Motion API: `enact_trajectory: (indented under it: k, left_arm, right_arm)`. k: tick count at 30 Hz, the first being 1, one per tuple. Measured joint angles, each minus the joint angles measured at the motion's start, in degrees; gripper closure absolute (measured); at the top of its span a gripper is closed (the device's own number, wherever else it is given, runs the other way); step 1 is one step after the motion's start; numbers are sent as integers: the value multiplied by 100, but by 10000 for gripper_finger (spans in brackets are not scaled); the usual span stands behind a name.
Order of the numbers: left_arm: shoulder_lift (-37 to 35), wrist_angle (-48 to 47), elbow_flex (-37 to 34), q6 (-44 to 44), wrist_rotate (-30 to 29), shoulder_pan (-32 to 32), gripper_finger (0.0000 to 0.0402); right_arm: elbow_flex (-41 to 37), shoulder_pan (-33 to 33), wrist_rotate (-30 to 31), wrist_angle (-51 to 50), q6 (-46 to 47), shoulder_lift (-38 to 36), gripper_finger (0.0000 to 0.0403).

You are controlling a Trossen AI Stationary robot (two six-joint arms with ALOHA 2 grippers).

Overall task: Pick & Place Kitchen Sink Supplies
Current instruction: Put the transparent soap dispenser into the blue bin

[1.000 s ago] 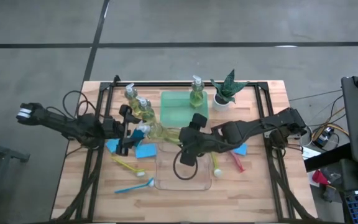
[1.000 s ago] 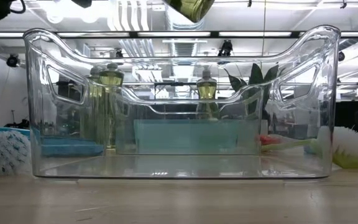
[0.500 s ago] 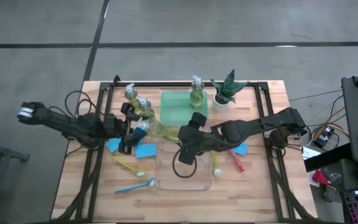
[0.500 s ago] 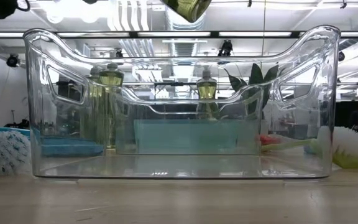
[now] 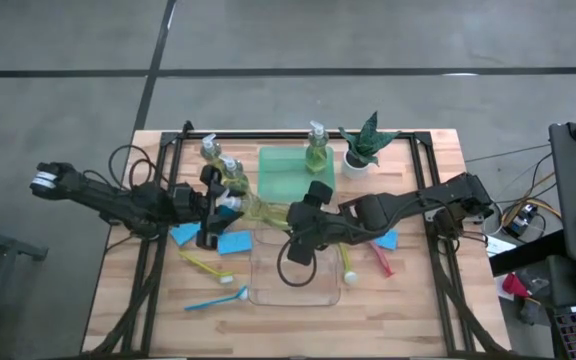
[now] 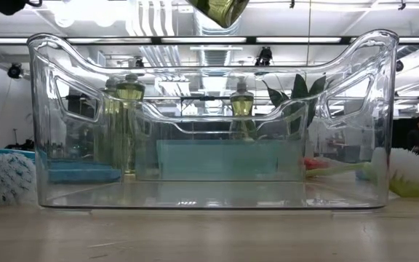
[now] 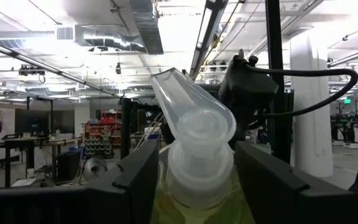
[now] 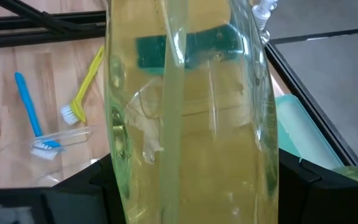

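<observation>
A clear pump bottle (image 5: 255,209) of yellow-green liquid lies level in the air between my two grippers, over the far-left edge of the clear bin (image 5: 296,285). My left gripper (image 5: 211,207) is half open and closing at the bottle's pump end. My right gripper (image 5: 290,222) is shut on the bottle's body. The low view shows only the bottle's underside (image 6: 221,9), above the bin (image 6: 209,196). Two more bottles (image 5: 211,150) (image 5: 230,170) stand far left, and a third (image 5: 316,150) stands on the green tray (image 5: 288,178). My left gripper is closing around the bottle at its shoulder, just below the pump head (image 7: 194,127), one finger (image 7: 135,183) on each side, coming level from the table's left along the bottle. My right gripper pinches the bottle's body (image 8: 185,124) between its fingers (image 8: 73,193), coming from the table's right. The bottle is lifted clear and lies on its side.
Blue sponges (image 5: 181,235) (image 5: 234,243) (image 5: 388,240) lie flat on the table. A yellow brush (image 5: 206,265) and a blue brush (image 5: 216,298) lie left of the bin; a yellow-green brush (image 5: 347,265) and a red one (image 5: 380,260) right of it. A potted plant (image 5: 366,142) stands far right.
My left gripper has moved a little toward the table's right, closer along the bottle's pump end. The bottle and my right gripper have stayed about where they were.
</observation>
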Motion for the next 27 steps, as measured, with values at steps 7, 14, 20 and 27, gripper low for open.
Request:
enact_trajectory:
  k: [7, 14, 20, 27]
  left_arm:
    - [-2, 22, 0, 29, 41, -2, 293]
    - [-13, 13, -2, 101, 133, -2, 297]
    - [-56, -50, -4, 167, 104, 4, 297]
    - [-76, -442, 83, 189, -43, 64, 297]
  right_arm:
    - [0, 2, 13, -26, -29, 0, 156]
    - [0, -9, 15, -22, -139, 0, 145]
    - [0, -15, 13, -135, -282, 0, 107]
    - [8, -20, 18, -610, -271, -11, 58]
